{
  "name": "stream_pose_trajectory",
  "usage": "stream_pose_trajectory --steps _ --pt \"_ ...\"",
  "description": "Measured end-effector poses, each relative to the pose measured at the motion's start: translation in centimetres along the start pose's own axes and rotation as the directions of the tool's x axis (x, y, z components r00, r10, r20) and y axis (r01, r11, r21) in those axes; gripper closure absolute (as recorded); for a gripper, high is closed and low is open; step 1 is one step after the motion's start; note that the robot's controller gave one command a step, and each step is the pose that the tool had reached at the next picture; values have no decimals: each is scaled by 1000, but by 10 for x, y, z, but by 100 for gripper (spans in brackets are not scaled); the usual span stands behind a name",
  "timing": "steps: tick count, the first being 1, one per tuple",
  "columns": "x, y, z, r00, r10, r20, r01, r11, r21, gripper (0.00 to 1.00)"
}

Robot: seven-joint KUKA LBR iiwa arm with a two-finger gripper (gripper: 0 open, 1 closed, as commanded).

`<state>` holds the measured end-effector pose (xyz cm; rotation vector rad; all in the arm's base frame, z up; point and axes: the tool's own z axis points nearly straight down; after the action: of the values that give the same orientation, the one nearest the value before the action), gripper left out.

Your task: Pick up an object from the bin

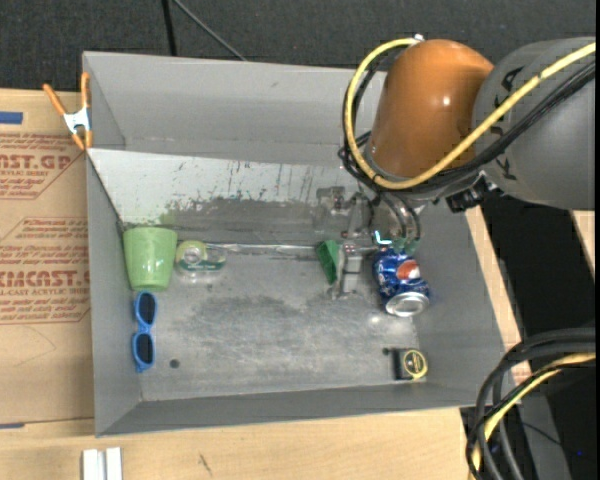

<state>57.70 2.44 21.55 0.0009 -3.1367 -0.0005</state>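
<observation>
Green and small, the piece point(327, 258) lay just beside the blue soda can point(402, 281), with your gripper point(348, 273) low between the two. You could not tell how wide it stood or whether it held anything. You'd have done well to centre on the piece, clear of the can. Beyond it, the scuffed metal bin floor point(260, 318) gave room.

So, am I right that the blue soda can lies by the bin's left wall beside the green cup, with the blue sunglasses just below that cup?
Not quite: the camera view shows the blue soda can toward the right of the bin, far from the green cup. The cup is by the left wall, with the blue sunglasses just below it.
</observation>
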Motion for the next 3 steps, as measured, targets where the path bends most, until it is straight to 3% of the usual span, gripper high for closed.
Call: stream_pose_trajectory --steps 1,2,3 --pt "50 -72 30 986 -167 2 167 986 3 0" --pt "20 -160 115 976 -216 3 216 976 3 0" --pt "-13 -169 146 956 -292 11 292 956 -1 0"
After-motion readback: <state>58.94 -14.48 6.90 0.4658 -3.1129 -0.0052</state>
